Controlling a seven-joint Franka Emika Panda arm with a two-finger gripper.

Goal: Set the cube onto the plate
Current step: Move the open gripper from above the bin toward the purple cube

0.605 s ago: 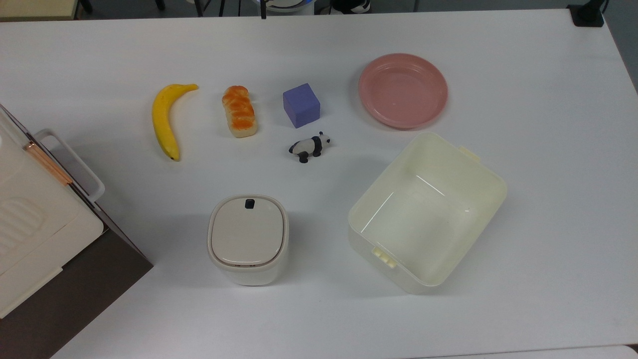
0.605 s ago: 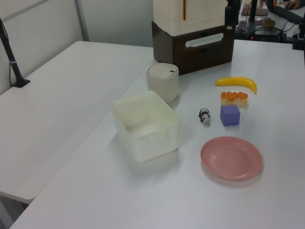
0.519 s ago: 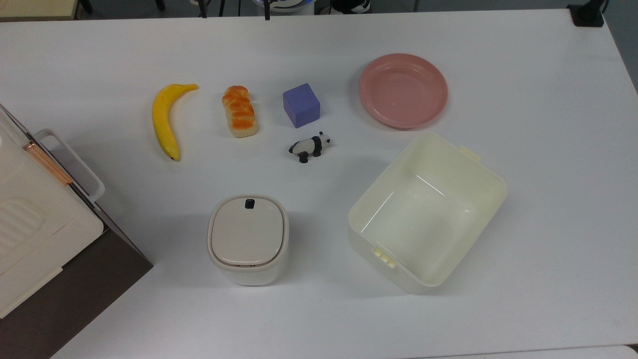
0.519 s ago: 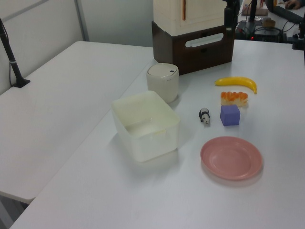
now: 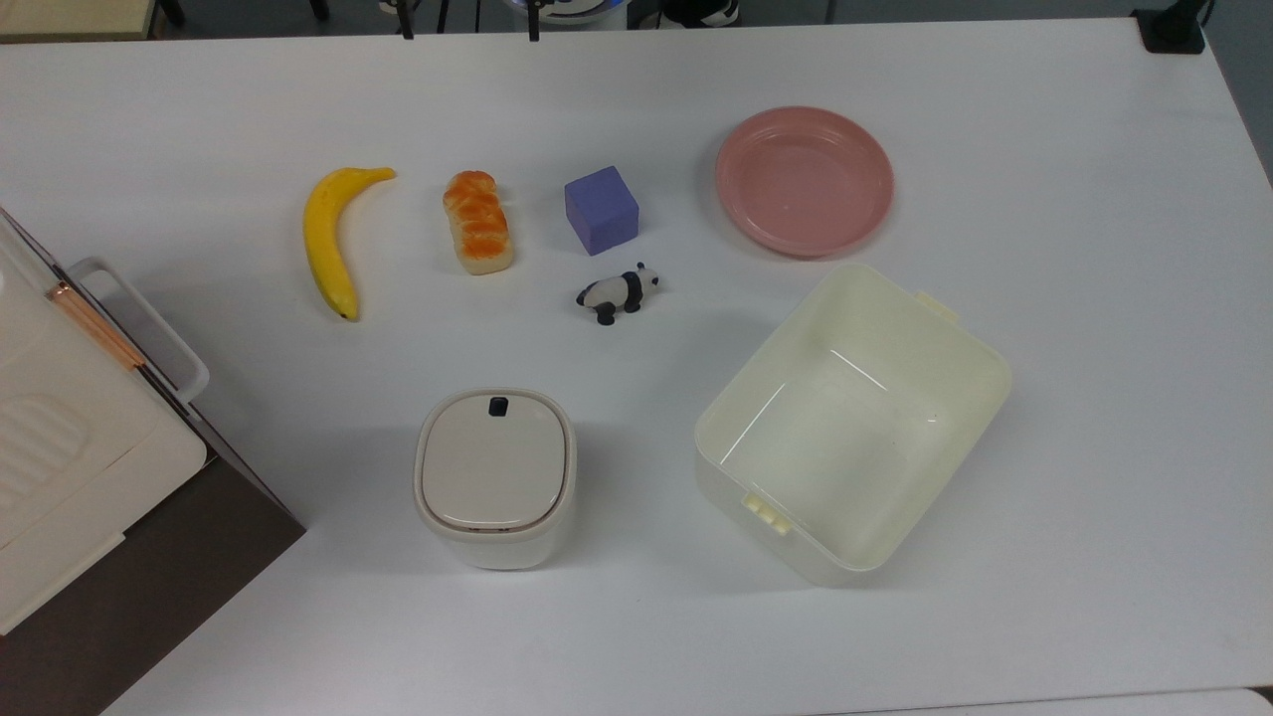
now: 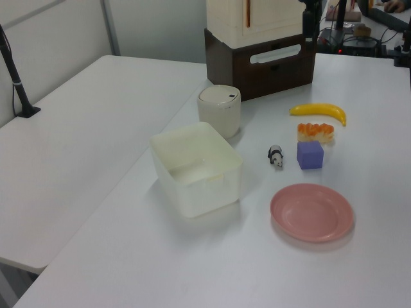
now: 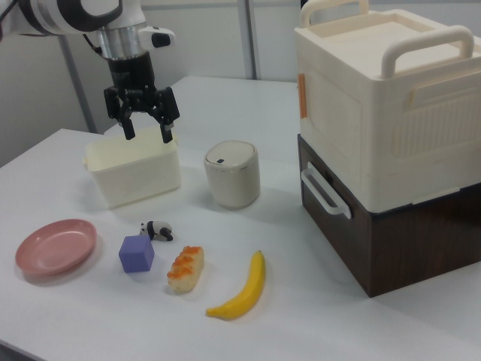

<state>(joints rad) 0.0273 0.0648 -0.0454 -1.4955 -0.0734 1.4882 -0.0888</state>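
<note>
The purple-blue cube [image 5: 601, 209] [image 6: 310, 154] [image 7: 136, 254] rests on the white table between the bread toy [image 5: 478, 221] and the pink plate [image 5: 804, 180]. That round plate [image 6: 312, 212] [image 7: 56, 247] is bare, a short gap from the cube. In the right view my gripper [image 7: 148, 134] hangs high in the air with its fingers spread open and nothing between them. It is well clear of the cube and not touching anything.
A toy panda [image 5: 618, 292] lies just beside the cube, and a banana [image 5: 332, 237] sits past the bread. A cream tub [image 5: 850, 421] and a lidded white bin [image 5: 494, 475] stand on the table. A cream box stacked on a brown drawer unit [image 7: 391, 143] occupies one end.
</note>
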